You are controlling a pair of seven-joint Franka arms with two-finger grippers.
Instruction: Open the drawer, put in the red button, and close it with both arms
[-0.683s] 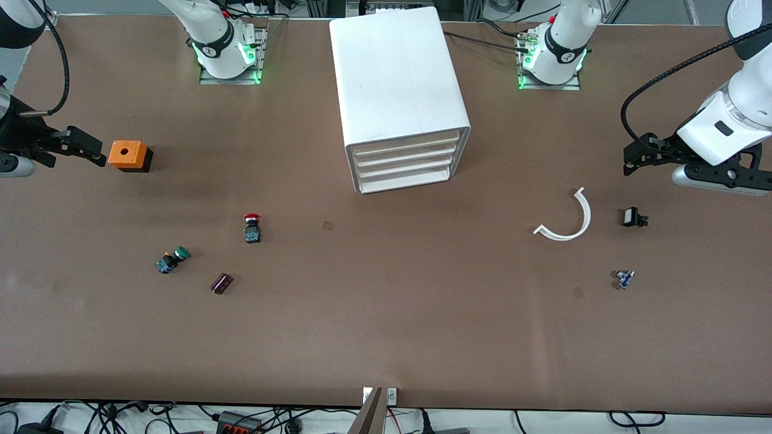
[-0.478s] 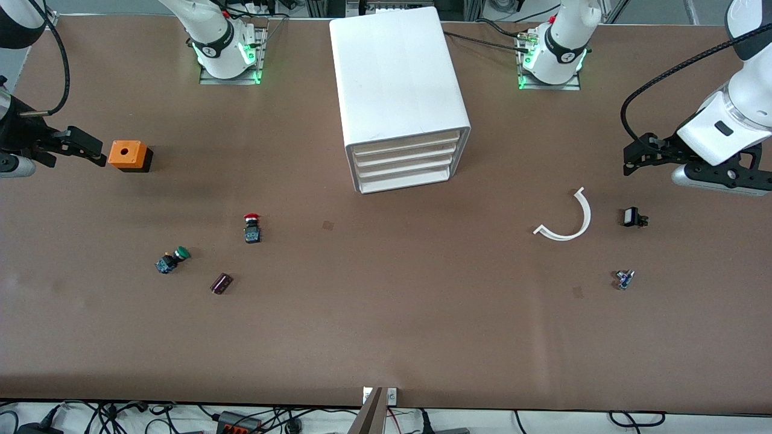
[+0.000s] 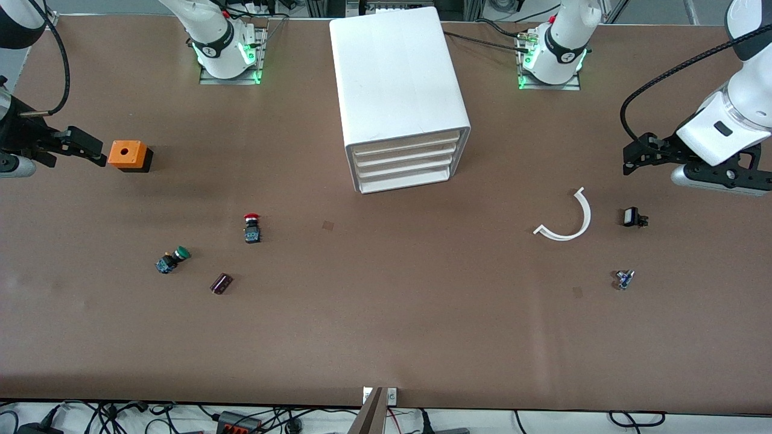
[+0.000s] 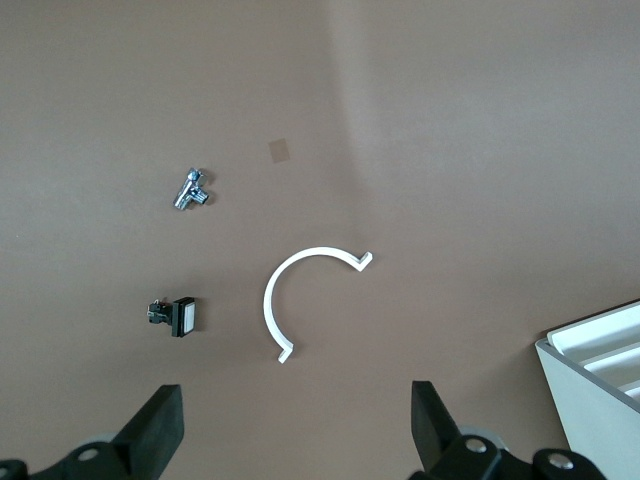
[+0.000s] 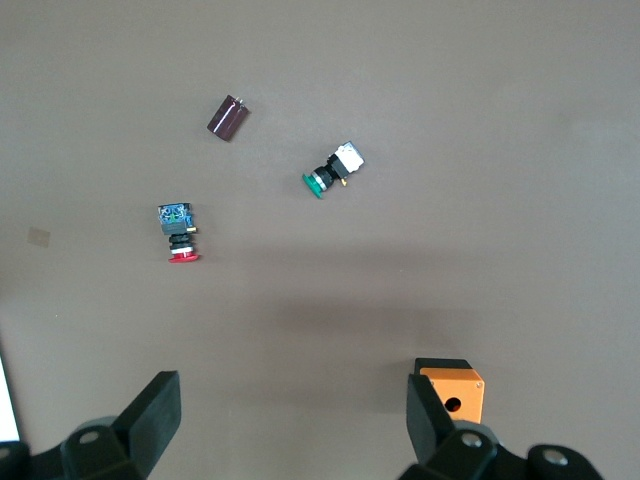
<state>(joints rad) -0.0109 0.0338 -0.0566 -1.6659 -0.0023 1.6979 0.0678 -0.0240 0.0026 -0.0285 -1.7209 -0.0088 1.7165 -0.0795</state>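
The white cabinet (image 3: 398, 84) stands mid-table between the arm bases, its four drawers shut; the drawer (image 3: 405, 146) is the uppermost one. The cabinet's corner shows in the left wrist view (image 4: 600, 375). The red button (image 3: 252, 228) stands on the table toward the right arm's end, nearer the front camera than the cabinet; it also shows in the right wrist view (image 5: 179, 233). My right gripper (image 3: 90, 150) is open and empty, up beside an orange box (image 3: 126, 155). My left gripper (image 3: 633, 160) is open and empty over the left arm's end, above a small black part (image 3: 633, 217).
A green-capped button (image 3: 172, 260) and a dark capacitor (image 3: 221, 283) lie nearer the camera than the red button. A white curved strip (image 3: 570, 220), the black part (image 4: 175, 315) and a small metal part (image 3: 624, 278) lie toward the left arm's end.
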